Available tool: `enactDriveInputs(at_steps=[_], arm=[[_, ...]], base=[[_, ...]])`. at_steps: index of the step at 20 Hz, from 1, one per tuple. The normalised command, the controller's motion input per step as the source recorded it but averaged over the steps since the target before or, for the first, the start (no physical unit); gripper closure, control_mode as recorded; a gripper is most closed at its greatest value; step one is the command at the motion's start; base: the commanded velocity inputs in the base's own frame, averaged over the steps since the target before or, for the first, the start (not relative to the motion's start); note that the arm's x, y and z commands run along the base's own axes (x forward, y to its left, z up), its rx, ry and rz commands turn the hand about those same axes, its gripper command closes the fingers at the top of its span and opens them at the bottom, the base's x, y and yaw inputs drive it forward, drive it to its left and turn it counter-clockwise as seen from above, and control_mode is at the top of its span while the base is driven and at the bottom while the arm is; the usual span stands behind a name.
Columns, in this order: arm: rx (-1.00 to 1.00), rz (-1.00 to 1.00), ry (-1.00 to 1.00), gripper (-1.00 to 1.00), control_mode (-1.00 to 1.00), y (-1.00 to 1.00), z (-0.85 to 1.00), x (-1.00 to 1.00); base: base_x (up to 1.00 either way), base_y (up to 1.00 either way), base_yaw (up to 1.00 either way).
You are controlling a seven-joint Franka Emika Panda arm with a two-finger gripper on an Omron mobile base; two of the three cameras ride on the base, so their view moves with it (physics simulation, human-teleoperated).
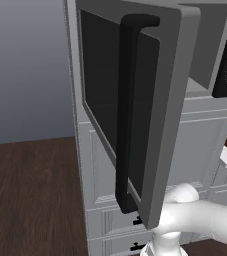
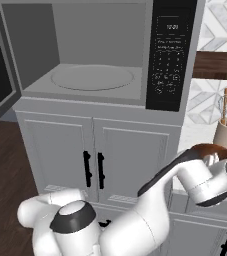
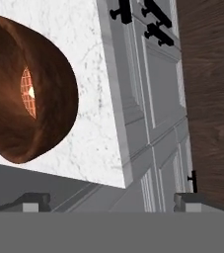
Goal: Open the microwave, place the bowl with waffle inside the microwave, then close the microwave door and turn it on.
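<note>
Swinging toward the bowl (image 3: 27, 89) on the right counter (image 3: 96, 99): microwave door (image 1: 135, 100) stands open, my gripper (image 3: 111, 202) spread empty; waffle seemingly inside. Loading, closing, starting remain.

A white marbled counter (image 3: 96, 99) is carrying the brown bowl (image 3: 29, 89), with a waffle (image 3: 28, 93) lying inside it.
</note>
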Motion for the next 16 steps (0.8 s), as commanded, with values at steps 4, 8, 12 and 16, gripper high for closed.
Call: enactDriveInputs(at_steps=[4,8,12,16], arm=[[0.0,0.0,-0.01,-1.0,-1.0,0.0,0.0,0.43],[-0.05,-0.03,0.0,-1.0,-1.0,-0.1,0.0,0.53],[-0.16,-0.18,0.0,-1.0,-1.0,-0.3,-0.18,0.4],[-0.06,-0.16,0.0,-1.0,-1.0,-0.44,-0.12,0.21]], base=[[0.0,0.0,0.0],[0.0,0.0,0.0],[0.0,0.0,0.0],[0.0,0.0,0.0]])
